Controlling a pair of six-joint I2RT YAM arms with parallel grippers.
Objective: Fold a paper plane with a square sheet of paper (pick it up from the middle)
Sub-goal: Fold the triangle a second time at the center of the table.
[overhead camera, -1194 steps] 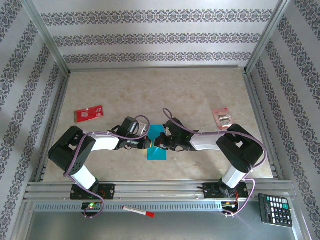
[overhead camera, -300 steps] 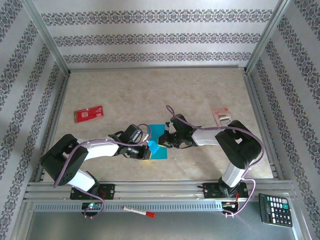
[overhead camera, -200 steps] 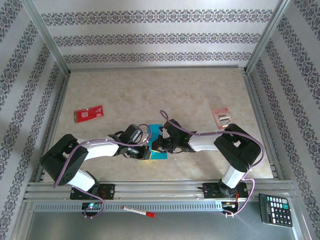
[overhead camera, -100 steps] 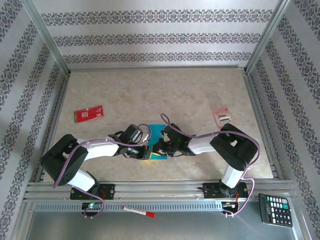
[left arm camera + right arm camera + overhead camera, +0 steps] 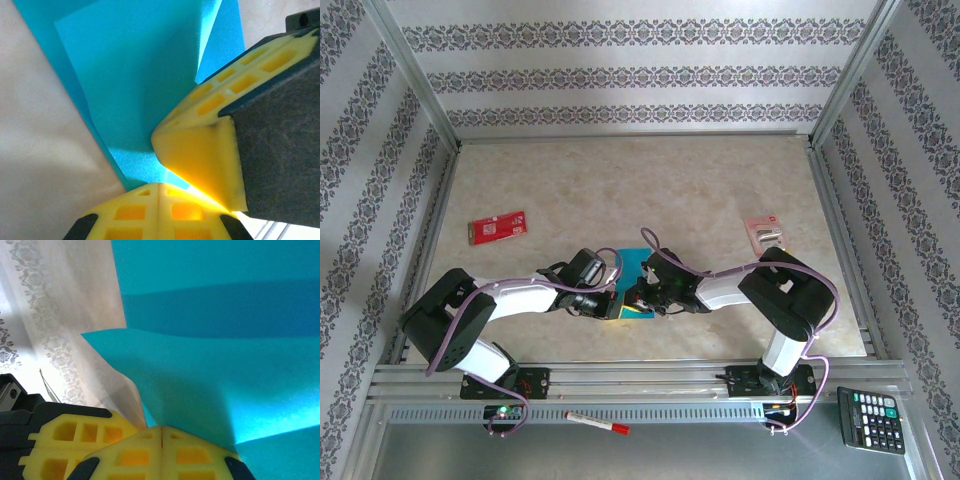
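Meeting over the square sheet of paper [image 5: 633, 259]: closed left fingers [image 5: 149, 193], right fingers [image 5: 144, 439].

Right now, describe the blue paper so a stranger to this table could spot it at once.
On the beige table, look to the near middle, where the left gripper and right gripper meet. Under them lies the paper, partly folded, one flap pinched by the right gripper. It's the only teal-blue thing; the red card and pink packet lie well apart.
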